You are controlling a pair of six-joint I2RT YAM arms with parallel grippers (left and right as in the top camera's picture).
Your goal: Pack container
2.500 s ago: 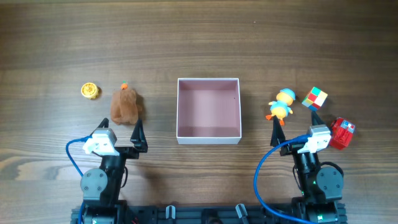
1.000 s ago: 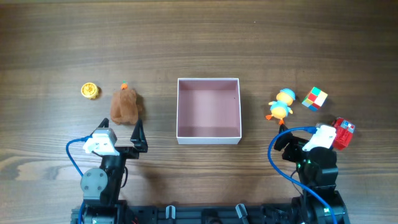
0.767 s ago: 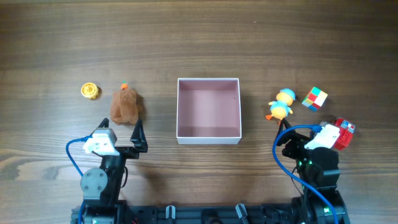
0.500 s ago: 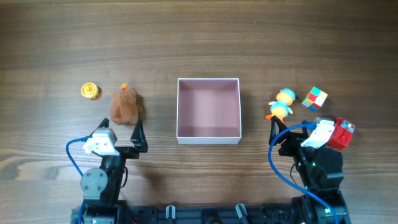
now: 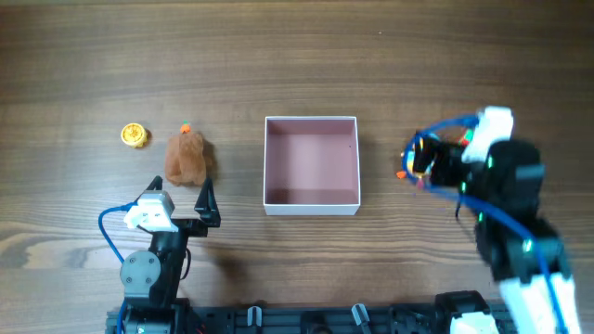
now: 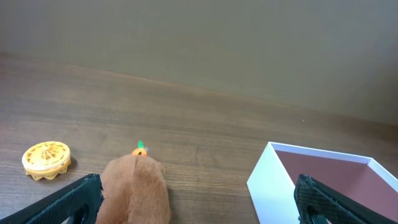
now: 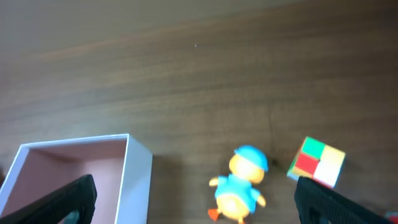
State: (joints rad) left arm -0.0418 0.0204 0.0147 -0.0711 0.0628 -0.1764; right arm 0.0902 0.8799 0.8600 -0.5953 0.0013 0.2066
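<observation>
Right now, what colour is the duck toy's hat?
Blue. The duck toy shows best in the right wrist view.

**Left arm** [image 5: 151, 264] and **right arm** [image 5: 506, 181]: black jointed bodies, each bearing a white camera housing [image 5: 148, 211] and a looping blue cable [image 5: 102, 230]. The right arm's lower link [image 5: 534, 301], at 5 o'clock, is white. **Left gripper** [image 6: 198, 186] and **right gripper** [image 7: 194, 186]: black tapered fingers [image 6: 71, 202] at 9 and 3 o'clock.

Square shallow white-walled container with dusky pink interior [image 5: 311, 165]: lidless, empty, upright, flat at table centre.
</observation>
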